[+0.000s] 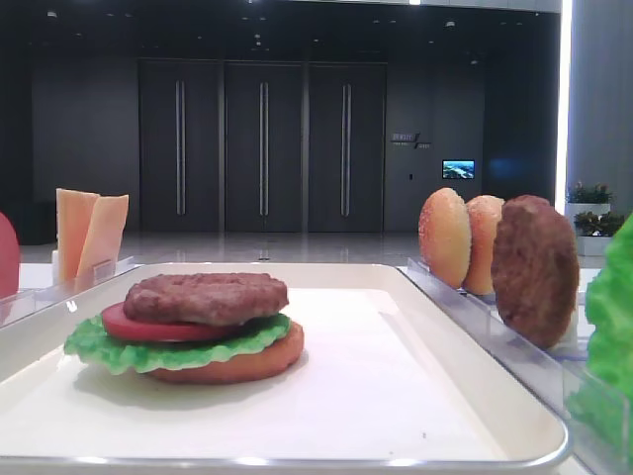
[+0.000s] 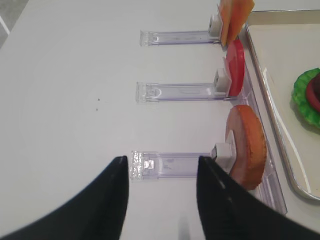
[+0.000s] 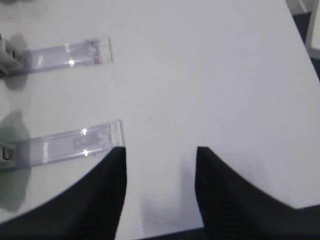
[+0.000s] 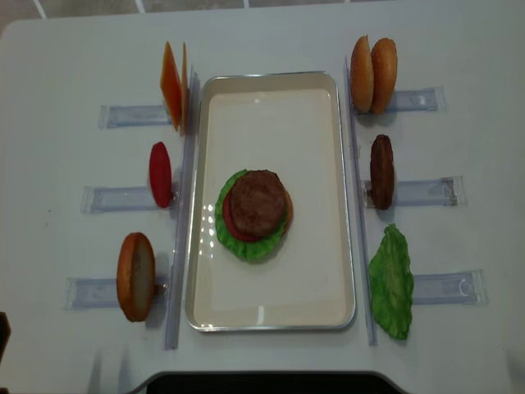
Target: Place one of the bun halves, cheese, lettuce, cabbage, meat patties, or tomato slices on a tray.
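Background: dark hall with three tall doors behind a white tabletop (image 4: 74, 49).
Low front view, tray: white tray (image 1: 415, 396) with a silvery rim, holding a stack left of its middle.
Low front view, stack: flat orange bun base (image 1: 237, 364) at the bottom, ruffled lettuce (image 1: 109, 348) on it, a tomato slice (image 1: 134, 325) above that, a brown meat patty (image 1: 206, 296) on top.
Low front view, sides: cheese slices (image 1: 89, 233) stand upright at the left; two domed buns (image 1: 445, 237) and a second patty (image 1: 534, 269) stand on edge at the right, with a green leaf (image 1: 613, 317) at the frame edge.
Right wrist view: right gripper (image 3: 160, 165) hangs over bare table, its dark fingers (image 3: 107, 195) spread with nothing between them; two clear holders (image 3: 65, 145) lie to the left (their far ends are cut off).
Left wrist view: left gripper (image 2: 161, 175) has its fingers apart over the table, holding nothing; the near clear holder's (image 2: 165, 165) end lies between the tips, though whether they touch it I cannot tell.
Left wrist view, racks: an orange bun half (image 2: 246, 147), a red tomato disc (image 2: 235, 67) and cheese (image 2: 235, 15) stand on edge just beside the tray rim (image 2: 270, 115).
Overhead view: stack (image 4: 256, 209) sits near the tray's (image 4: 320, 271) centre; loose lettuce (image 4: 391, 283) lies right of the tray, well apart from the stack.
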You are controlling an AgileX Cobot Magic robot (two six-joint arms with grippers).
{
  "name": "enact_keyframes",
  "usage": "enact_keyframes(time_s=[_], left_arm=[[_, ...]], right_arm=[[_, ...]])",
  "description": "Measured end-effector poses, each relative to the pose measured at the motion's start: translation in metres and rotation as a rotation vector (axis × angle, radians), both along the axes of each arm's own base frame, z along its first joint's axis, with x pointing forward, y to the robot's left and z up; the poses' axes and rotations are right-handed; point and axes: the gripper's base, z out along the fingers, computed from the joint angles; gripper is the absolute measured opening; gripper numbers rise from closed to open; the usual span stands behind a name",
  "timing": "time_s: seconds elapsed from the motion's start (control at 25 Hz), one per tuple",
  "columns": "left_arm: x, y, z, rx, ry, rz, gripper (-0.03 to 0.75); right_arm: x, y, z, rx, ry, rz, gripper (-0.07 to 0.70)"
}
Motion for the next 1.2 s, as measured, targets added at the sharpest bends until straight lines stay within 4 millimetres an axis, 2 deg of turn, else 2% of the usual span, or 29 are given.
enact_keyframes(time_s=[0.28,1.2], left_arm=[[0.0,0.0,0.0,0.0,0.0,0.0,0.345],[0.0,0.0,0.0,0.0,0.0,0.0,0.345]], right_arm=[[-0.04,0.005,0.002,-0.025,-0.262,0.018,0.307],[-0.041,0.005,0.001,-0.029,-0.268,0.03,0.307]])
